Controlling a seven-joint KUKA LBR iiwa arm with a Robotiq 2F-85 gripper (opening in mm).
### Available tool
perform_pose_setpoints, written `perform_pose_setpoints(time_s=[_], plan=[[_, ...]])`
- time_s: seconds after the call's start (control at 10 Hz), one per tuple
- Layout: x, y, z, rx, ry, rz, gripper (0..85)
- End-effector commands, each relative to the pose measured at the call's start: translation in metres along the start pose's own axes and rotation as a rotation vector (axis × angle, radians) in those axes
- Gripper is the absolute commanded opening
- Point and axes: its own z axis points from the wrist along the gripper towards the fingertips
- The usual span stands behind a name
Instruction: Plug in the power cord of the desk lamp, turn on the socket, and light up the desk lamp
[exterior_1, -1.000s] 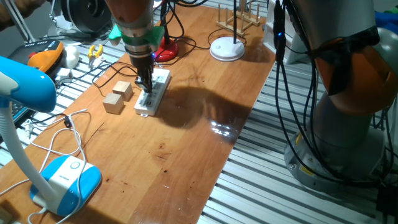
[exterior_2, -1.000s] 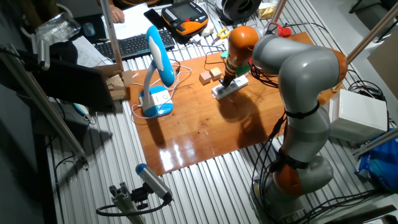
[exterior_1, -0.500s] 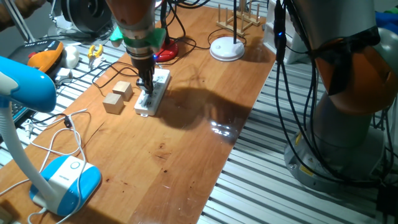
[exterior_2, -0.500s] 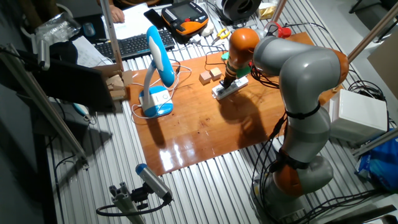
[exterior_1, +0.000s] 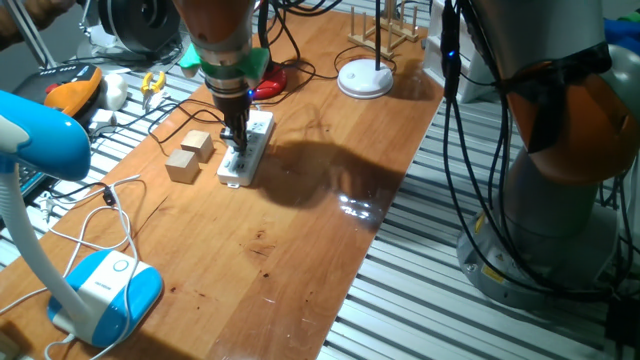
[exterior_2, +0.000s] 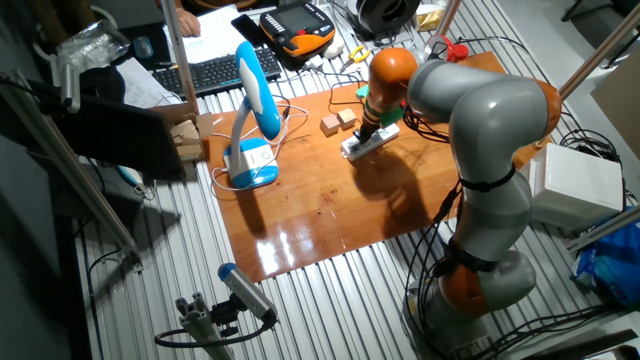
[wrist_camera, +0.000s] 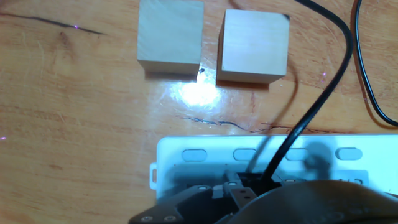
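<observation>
The socket, a long white power strip, lies on the wooden table left of centre; it also shows in the other fixed view and the hand view. My gripper points straight down onto its middle outlets, fingers close together. In the hand view the thin black power cord runs down from the upper right and ends in the plug between my gripper's dark fingers at the strip's surface. The desk lamp's red base sits just behind the strip, partly hidden by my hand. The strip's switch is not visible.
Two small wooden blocks lie left of the strip, close to it. A lamp with a white disc base stands at the back. A blue-and-white lamp with a white cable stands front left. The table edge runs along the right.
</observation>
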Motion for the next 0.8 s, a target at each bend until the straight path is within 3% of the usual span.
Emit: perform_pose_setpoints(time_s=[0.0, 0.3, 0.7], plan=[[0.0012, 0.0001, 0.0010, 0.002, -0.001, 0.000, 0.0], [0.0025, -0.0001, 0.0013, 0.005, -0.005, 0.002, 0.0], [0.0028, 0.0004, 0.0005, -0.010, 0.011, -0.033, 0.0]])
